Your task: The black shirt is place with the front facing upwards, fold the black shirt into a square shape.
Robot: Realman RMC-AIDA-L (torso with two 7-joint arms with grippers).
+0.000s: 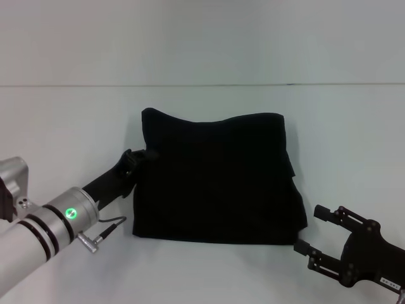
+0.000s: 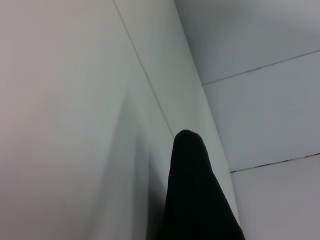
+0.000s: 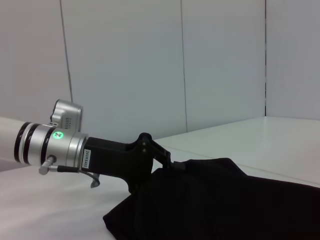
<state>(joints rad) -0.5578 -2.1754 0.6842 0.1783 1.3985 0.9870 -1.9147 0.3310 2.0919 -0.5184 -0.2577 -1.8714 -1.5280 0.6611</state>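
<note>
So the black shirt (image 1: 218,177) is sitting folded into a rough square mid-frame on the white table (image 1: 63,120); the left tool (image 1: 140,156) is touching its left edge, can't tell its grip; the right tool (image 1: 314,233) is hanging lower right, fingers spread apart.

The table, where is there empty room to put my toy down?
The white table is bare behind the black shirt, to the shirt's right, and along the front between the two arms. It is crowded at the shirt's left edge, where the left end effector meets the cloth, and at the front right by the open right end effector.
</note>
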